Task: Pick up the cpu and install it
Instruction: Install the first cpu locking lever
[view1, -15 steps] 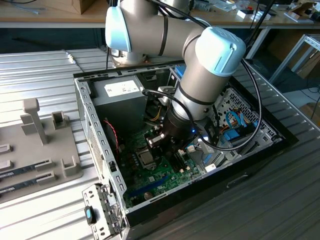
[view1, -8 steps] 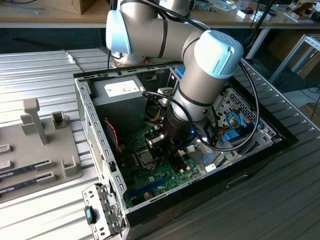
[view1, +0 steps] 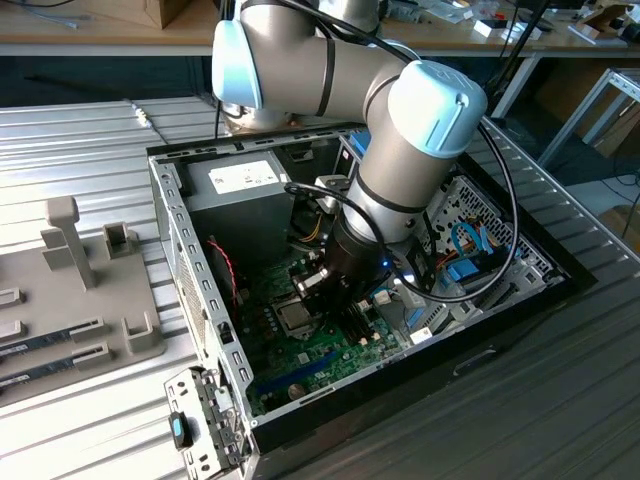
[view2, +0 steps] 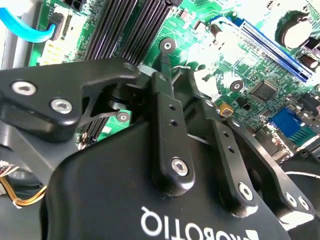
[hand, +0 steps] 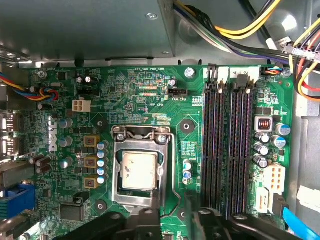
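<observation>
Silvery cpu (hand: 139, 171) seated in socket; tool (view1: 318, 288) just above.

An open computer case (view1: 190, 260) is laid on a ribbed metal table (view1: 70, 150), with a green motherboard (view1: 330, 345) seen flat inside it. A grey power supply (view1: 240, 180) is mounted at the case's far end. In the first wrist view, four black memory slots (hand: 227, 150) are shown running side by side on the board, and a bundle of yellow, black and purple cables (hand: 235, 30) is seen crossing above them. A white connector (hand: 78, 106) is placed near several round capacitors (hand: 101, 162). At the exterior view's left, a grey holder (view1: 80, 290) with upright posts is set on the table, well apart from the case.
</observation>
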